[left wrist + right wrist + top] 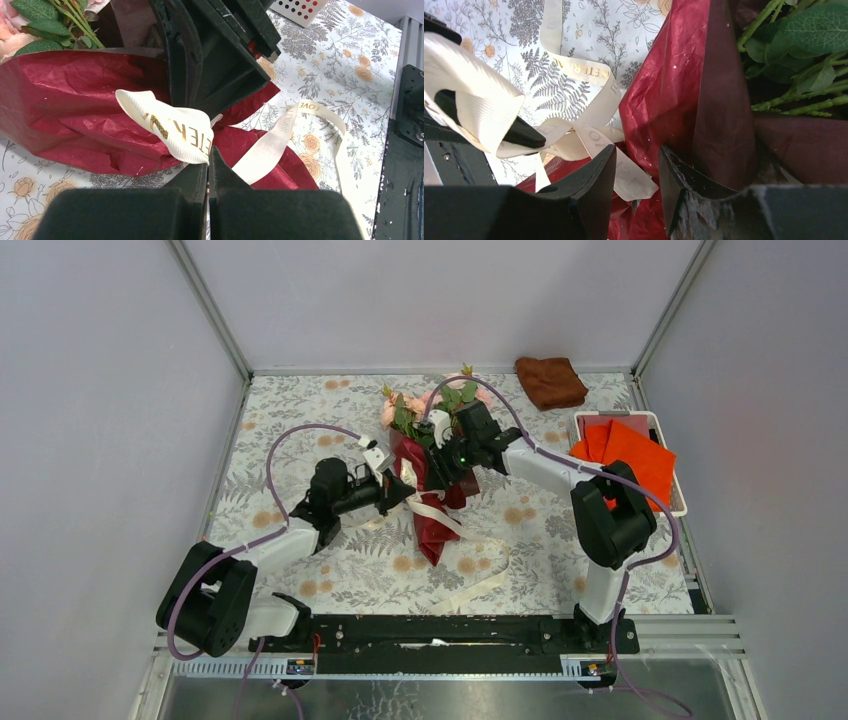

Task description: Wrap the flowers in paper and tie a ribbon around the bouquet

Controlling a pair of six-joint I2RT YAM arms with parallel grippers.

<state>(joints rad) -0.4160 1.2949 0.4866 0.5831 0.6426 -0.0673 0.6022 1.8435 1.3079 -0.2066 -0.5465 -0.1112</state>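
Wrapping: we are seeing flowers (412, 405) lying in red paper (430, 525) on the worktop (300, 420); done, we judge.
Ribbon (175, 131): draping loosely over the paper; tying is remaining.
Left gripper (208, 162): pinching the ribbon, closed.
Right gripper (636, 155): hovering half parted, empty.

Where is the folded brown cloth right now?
In the top view, the brown cloth lies near the far right corner of the table, beside the white tray holding orange sheets.

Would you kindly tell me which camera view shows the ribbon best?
The left wrist view: the ribbon fills the centre, gold lettering visible, pinched in the left end effector. The right wrist view shows its loops; the top view only a thin strip.
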